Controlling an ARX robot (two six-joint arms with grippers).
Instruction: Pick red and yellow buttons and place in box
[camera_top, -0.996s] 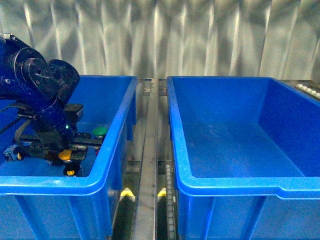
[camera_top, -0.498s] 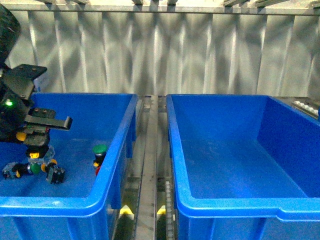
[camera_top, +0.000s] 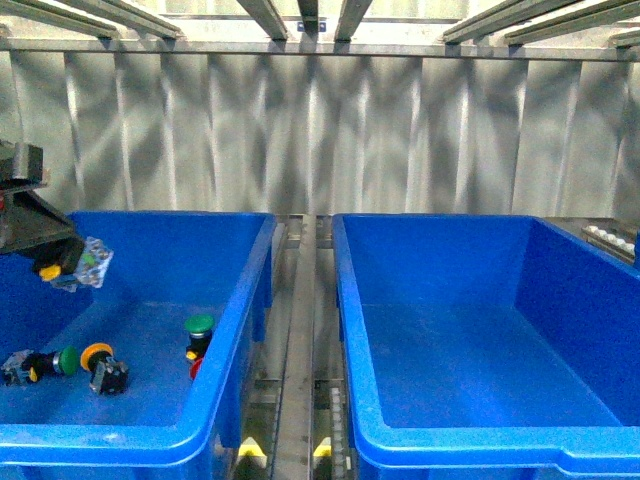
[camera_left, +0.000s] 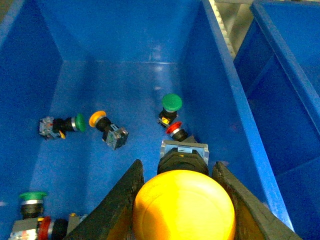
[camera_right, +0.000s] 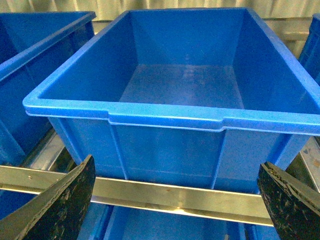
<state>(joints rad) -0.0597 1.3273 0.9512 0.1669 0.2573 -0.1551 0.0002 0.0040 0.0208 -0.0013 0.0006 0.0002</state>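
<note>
Front view: the left gripper is cut off at the left edge, raised over the left crate. It carries a yellow button, but its fingers are hard to make out. The box stands to the right.

Left wrist view: both fingers press against the cap of the yellow button. On the crate floor below, a red button lies just beside a green button near the right wall. The front view mostly hides that red one. A second yellow button lies further left.

Right wrist view: the right gripper is spread wide, holding nothing, before the box's near wall. Only its fingertips show.
</note>
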